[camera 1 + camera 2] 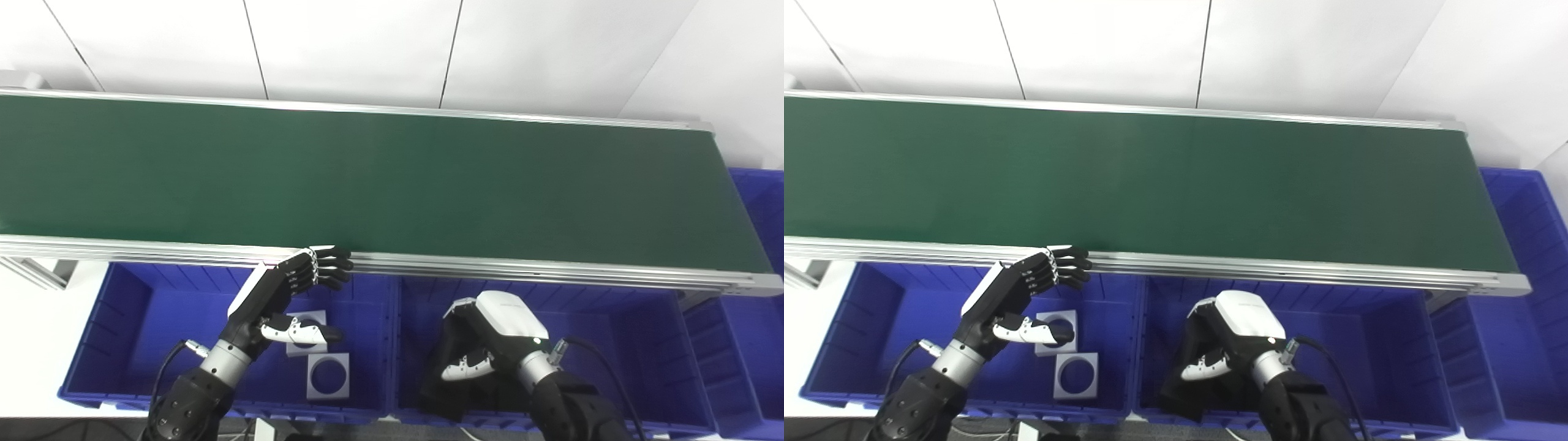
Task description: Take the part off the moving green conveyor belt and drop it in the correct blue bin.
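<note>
Nearest, at 7 o'clock: left hand (pixel 278 300) over the left blue bin (pixel 116 343), fingers spread, empty. Beneath it two flat grey square parts (pixel 329 375) with round holes lie on the bin floor, seemingly already sorted.

At 5 o'clock: right hand (pixel 490 337) curled over the right blue bin (pixel 643 367); it is opening to release a part.

Beyond, 12 o'clock: green conveyor belt (pixel 392 184), matte, aluminium-railed, no part visible on it. Judgement: mid-place, releasing a part into the right bin.
</note>
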